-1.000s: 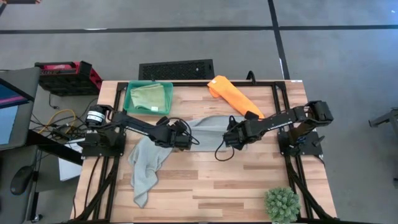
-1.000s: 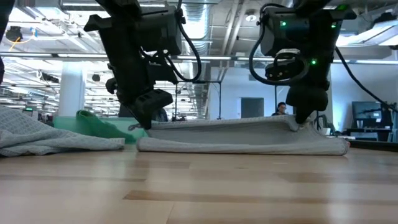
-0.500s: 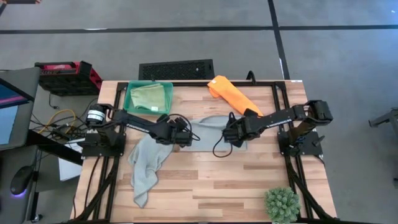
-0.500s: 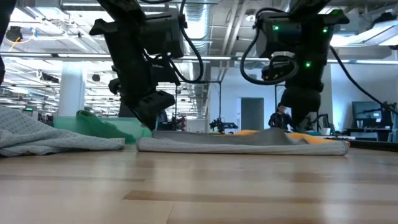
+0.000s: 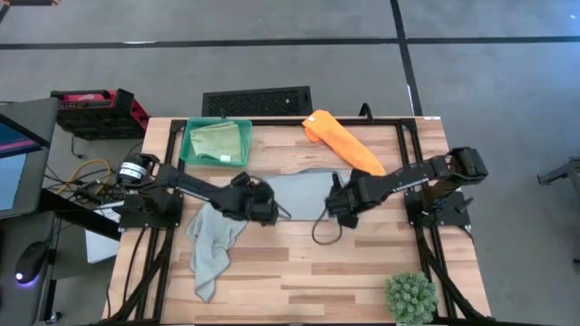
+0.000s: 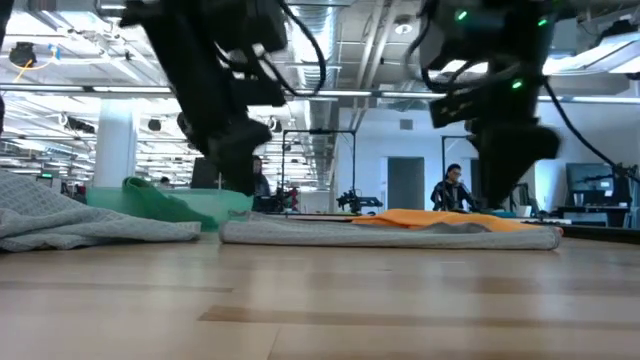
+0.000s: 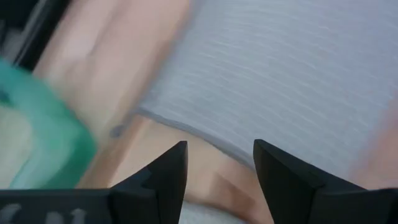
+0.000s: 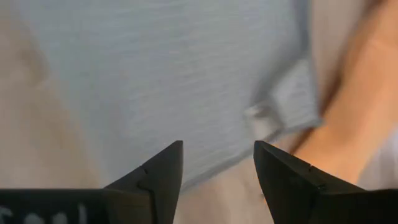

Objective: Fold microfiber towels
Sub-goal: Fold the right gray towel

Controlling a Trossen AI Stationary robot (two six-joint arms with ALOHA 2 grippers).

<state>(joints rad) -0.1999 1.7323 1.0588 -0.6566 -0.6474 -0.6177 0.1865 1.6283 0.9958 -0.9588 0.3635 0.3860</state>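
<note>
Lying flat at the middle of the table [image 5: 299, 272], the folded grey towel [image 5: 304, 195] sat between my two arms, its long axis running side to side across the table, one short end toward each arm. I had the left claw [image 5: 269, 213] at its left near corner and the right claw [image 5: 337, 211] at its right near corner, both with fingers apart and nothing in them; the wrist views showed cloth, wood and the green tray's edge past the open fingers.

I judged the main risk to be a fingertip dragging the top layer as I pulled away, which would skew the fold. The loose grey towel [image 5: 213, 240] sprawled beside the left claw and could snag. The orange towel [image 5: 340, 143] lay near the far right corner, and the green towel [image 5: 216, 140] sat in its tray [image 5: 188, 156].
</note>
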